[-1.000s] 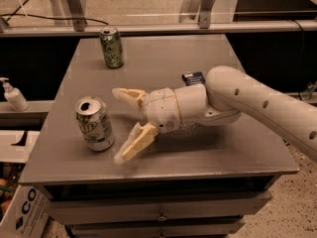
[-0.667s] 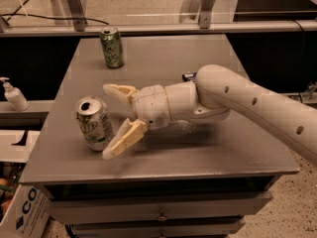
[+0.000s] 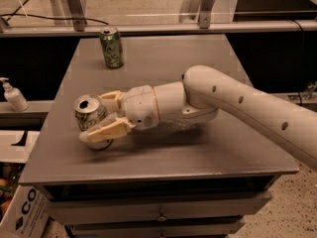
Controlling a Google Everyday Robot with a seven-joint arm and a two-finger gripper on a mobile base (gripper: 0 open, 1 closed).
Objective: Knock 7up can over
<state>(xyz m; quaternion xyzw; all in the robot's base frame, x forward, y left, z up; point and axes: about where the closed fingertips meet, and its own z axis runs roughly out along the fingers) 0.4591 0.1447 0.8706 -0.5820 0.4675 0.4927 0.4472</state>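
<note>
The 7up can [image 3: 89, 114], silver-white with green lettering and an opened silver top, stands at the front left of the grey table [image 3: 163, 58]. My gripper [image 3: 95, 116] reaches in from the right, low over the tabletop, and is closing on the can. One cream finger [image 3: 112, 97] lies behind the can and the other finger [image 3: 105, 130] crosses in front of its base, so the can sits between them. The near finger hides the can's lower part. I cannot tell whether the can leans.
A darker all-green can [image 3: 112, 47] stands upright at the table's back left. A white pump bottle [image 3: 14, 97] sits on a ledge to the left. A cardboard box [image 3: 22, 209] is on the floor at the lower left. Drawers [image 3: 158, 209] are under the tabletop.
My gripper has moved left across the table. The can was beside the fingertips before; now it is between the two fingers.
</note>
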